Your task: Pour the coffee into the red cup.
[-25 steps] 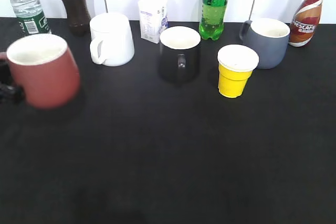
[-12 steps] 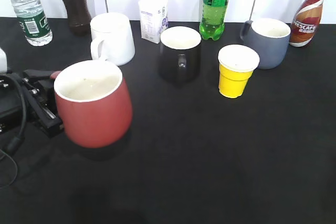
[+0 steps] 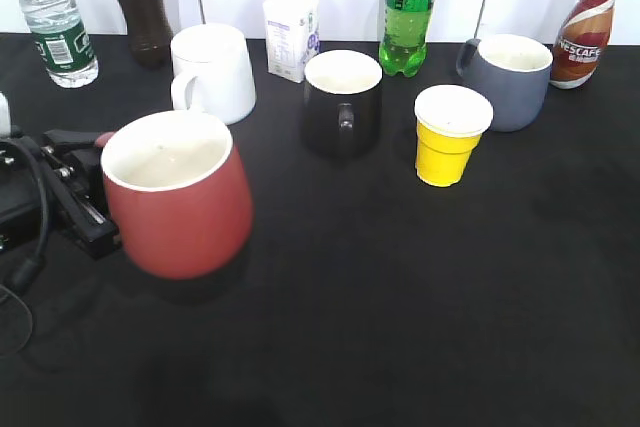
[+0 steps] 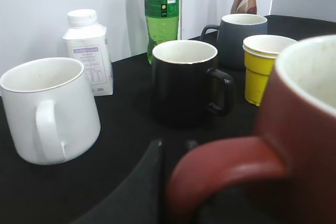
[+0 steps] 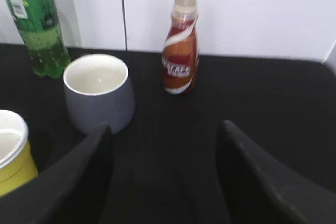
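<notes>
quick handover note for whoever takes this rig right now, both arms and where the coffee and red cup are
Left end effector: shut on the red cup by its handle, at the front left of the table; whether the cup is lifted I cannot tell.
Right end effector: open and empty, facing the coffee bottle, not touching it.
Coffee bottle stands upright at the back right, beside the grey mug; cap state unclear.
Done: cup grasped.
Left: grasp the coffee, pour into the red cup, which looks empty.
</notes>
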Available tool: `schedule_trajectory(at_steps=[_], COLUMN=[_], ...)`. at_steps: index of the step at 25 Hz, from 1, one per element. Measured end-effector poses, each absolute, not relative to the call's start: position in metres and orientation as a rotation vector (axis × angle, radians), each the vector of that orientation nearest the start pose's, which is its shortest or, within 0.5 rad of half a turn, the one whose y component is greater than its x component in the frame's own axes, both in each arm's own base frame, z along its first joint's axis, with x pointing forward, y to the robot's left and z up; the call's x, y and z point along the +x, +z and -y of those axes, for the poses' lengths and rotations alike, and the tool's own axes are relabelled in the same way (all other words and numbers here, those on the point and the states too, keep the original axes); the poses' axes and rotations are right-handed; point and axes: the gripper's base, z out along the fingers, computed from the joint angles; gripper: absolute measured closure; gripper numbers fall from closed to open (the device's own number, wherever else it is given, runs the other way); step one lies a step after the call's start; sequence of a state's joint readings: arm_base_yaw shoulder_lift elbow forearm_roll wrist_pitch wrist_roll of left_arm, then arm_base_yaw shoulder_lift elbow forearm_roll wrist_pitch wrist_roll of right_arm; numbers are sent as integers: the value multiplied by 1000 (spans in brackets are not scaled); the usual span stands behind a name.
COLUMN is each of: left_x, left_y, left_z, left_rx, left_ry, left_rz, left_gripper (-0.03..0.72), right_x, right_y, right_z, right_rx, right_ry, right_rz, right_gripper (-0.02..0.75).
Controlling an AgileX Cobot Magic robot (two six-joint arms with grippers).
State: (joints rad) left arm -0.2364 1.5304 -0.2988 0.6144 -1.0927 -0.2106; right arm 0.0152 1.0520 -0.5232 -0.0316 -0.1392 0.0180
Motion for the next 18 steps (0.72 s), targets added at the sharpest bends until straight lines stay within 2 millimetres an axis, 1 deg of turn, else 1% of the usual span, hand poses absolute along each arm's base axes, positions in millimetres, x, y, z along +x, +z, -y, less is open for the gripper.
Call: schedule_trajectory(at_steps=[2,5,6,8,9,12,15,16,18], left_x=[211,211,211,211,211,211,211,211,211], left_y=[176,176,176,176,176,176,176,176,176], left_z=[99,99,99,99,99,99,99,99,99], left_rx=[678,678,678,678,678,678,674,674,674], left_ry=[-557,-557,-557,-557,-557,-557,-556,-556,-556], left_rz=[-1583,-1583,-1583,-1583,-1583,-1583,-1584,-1584,-1584], left_gripper=[617,617,617,617,617,617,617,617,617], right_x=[238,270,281,303,314,341,361,368,383], right_y=[256,231,226,222,222,211,196,190,178], right_z=[-4,-5,-6,-4,1,18,42,49,51], right_rx=[-32,-34,-59,-88,-79,-74,-23,-31,-106], right_ry=[10,14,7,-7,-19,-21,98,135,174], right_rz=[-1869,-1953,-1973,-1981,-1979,-1993,-1928,-1921,-1911], right_gripper=[253,253,253,253,253,253,253,253,253])
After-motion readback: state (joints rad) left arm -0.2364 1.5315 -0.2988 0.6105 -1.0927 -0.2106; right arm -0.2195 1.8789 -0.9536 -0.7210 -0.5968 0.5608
